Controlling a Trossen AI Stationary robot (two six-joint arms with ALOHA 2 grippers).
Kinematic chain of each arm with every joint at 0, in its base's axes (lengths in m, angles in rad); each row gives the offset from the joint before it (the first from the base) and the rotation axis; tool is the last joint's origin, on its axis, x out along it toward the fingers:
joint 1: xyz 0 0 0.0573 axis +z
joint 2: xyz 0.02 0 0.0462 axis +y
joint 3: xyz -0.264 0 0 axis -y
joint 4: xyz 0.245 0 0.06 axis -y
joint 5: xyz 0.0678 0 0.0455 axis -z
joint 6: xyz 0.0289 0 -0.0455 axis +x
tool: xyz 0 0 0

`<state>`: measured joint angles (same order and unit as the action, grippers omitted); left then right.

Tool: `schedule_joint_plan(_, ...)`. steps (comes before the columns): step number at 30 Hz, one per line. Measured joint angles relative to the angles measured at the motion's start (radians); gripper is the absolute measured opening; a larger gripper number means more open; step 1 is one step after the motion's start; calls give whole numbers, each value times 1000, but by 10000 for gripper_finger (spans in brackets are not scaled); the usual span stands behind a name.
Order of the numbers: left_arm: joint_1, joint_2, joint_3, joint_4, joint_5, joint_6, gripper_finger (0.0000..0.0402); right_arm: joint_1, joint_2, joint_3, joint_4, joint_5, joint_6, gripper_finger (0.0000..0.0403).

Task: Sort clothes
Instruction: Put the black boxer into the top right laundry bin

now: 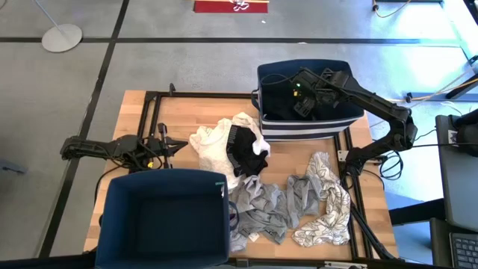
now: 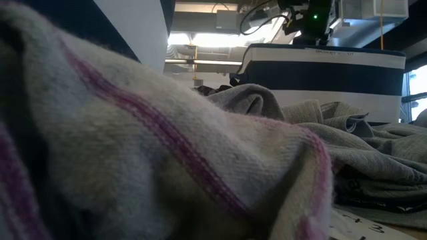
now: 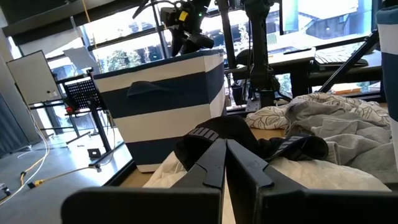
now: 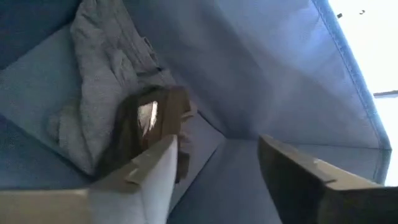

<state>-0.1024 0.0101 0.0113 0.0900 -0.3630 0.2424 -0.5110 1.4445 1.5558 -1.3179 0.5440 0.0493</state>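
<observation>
The clothes lie in a heap on the wooden table: a cream garment [image 1: 213, 146], a black one [image 1: 246, 153] partly on top of it, grey ones [image 1: 261, 209], and a white one with a dark squiggly print [image 1: 326, 203]. My right gripper [image 4: 217, 168] is open and empty inside the striped navy bin [image 1: 306, 123] at the far right. A grey garment [image 4: 99, 93] lies on that bin's floor. My left gripper [image 1: 179, 146] is shut and empty at the table's left, pointing at the cream garment [image 3: 323, 174] and the black garment [image 3: 239, 137].
A second large navy bin [image 1: 164, 217] stands at the near left of the table. A black frame [image 1: 149, 104] runs around the table's edges. In the low view a cloth with pink stripes [image 2: 133, 147] fills the foreground; the striped bin [image 2: 320, 73] stands behind.
</observation>
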Motion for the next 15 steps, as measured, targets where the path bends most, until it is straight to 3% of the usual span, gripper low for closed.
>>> schedule_joint_plan(6, 0, 0, 0, 6, 0, 0, 3, 1, 0, 0, 4, -27, 33, 275)
schedule_joint_plan(15, 0, 0, 0, 3, 0, 12, 3, 79, -3, 98, -19, -76, 87, 265)
